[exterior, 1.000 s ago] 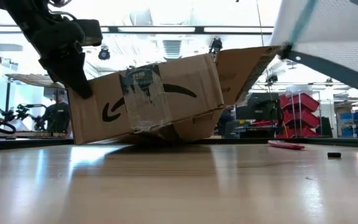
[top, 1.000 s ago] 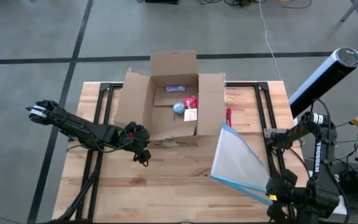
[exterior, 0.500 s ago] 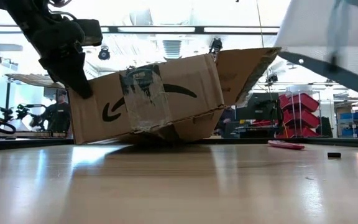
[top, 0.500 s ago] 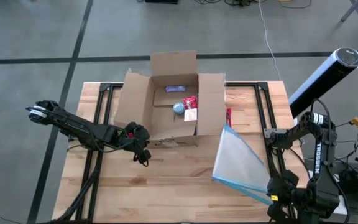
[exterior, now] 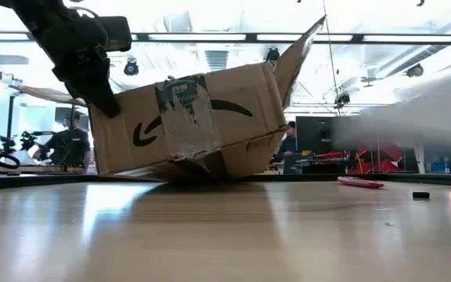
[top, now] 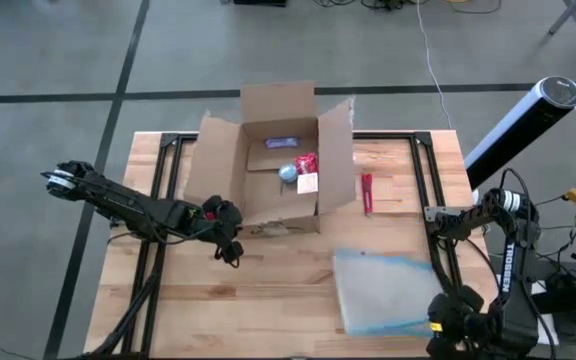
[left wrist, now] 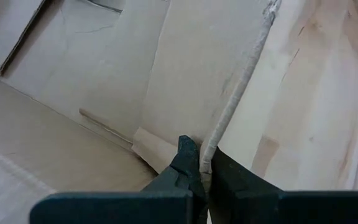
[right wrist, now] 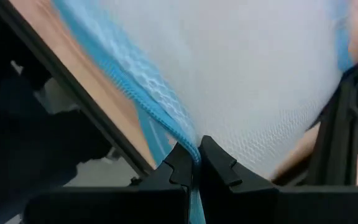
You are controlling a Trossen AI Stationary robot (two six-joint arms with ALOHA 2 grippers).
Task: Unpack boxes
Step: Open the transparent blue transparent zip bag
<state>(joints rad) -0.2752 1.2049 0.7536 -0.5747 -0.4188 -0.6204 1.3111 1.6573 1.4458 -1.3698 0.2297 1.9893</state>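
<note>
The brown cardboard box (top: 268, 160) stands open at the table's far middle, its flaps spread and small packets inside. In the low view its taped near face (exterior: 186, 117) slants, and its lower edge slants up off the table toward the right. My left gripper (top: 232, 248) is shut on that face's left corner. A clear pouch with a blue edge (top: 383, 290) lies about level over the near right of the table. My right gripper (top: 438, 325) is shut on it. A small red tool (top: 367, 192) lies right of the box. My left gripper pinches the thin edge of the box's near cardboard panel (left wrist: 213, 146) between its two fingers, at the panel's upper left corner (exterior: 110, 110). It comes from the table's near left side. The box stays on the table. My right gripper pinches the pouch's blue edge (right wrist: 178, 132) between its two fingers, at the pouch's near right corner (top: 426, 322). The pouch reaches out from the fingers toward the table's left. Whether its free end touches the table I cannot tell.
Inside the box lie a red packet (top: 306, 163), a round bluish item (top: 287, 173) and a purple item (top: 280, 143). A dark cylinder (top: 521, 125) slants up at the far right. Bare wood (top: 268, 300) spreads along the near middle.
The pouch has swung down from a steep slant against the box's right flap to lie about level over the near right of the table, while my right gripper kept hold of its corner. The box's right flap has sprung upright.
</note>
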